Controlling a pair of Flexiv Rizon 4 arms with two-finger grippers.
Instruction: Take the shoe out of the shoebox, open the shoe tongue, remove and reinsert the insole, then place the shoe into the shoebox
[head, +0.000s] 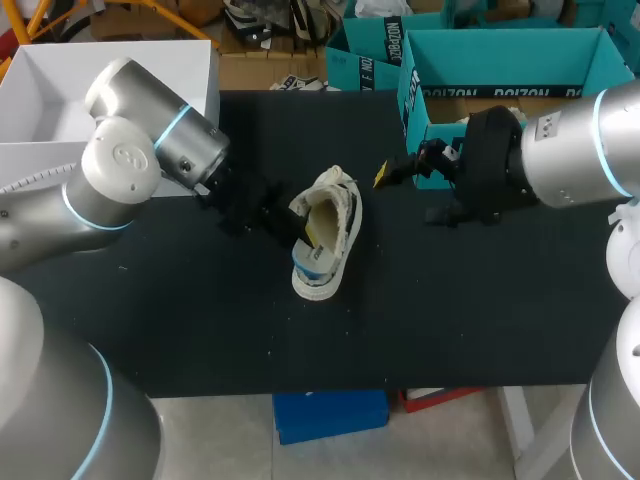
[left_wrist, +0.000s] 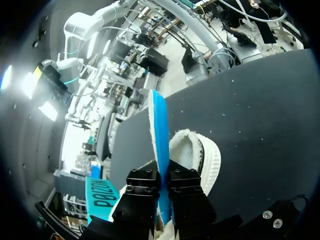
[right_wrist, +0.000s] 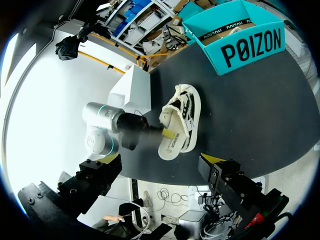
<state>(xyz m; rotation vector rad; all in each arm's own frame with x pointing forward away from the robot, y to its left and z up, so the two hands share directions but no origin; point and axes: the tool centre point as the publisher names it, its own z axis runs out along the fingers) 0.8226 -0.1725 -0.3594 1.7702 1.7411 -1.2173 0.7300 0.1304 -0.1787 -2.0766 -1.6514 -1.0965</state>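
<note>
Counter (head: 450, 300) black, shoe (head: 325, 235) on its side mid-surface, shoebox (head: 500, 75) at far right | my left end effector (left_wrist: 162, 187) pinches insole (left_wrist: 159, 130) at shoe mouth | right end effector (right_wrist: 159, 161) open, empty | advice: guide insole lengthwise, brace shoe with right.

The counter (head: 450, 320) is black and flat. It is long and wide, and its top is dark all over. A few tiny pale dots are sprinkled on it. At the far left corner there is a big white box (head: 40, 90). The box is open on top, and it is white inside too. Its walls are plain and straight. It may stand on the corner of the counter or just beside it; that is hard to tell from here.
</note>
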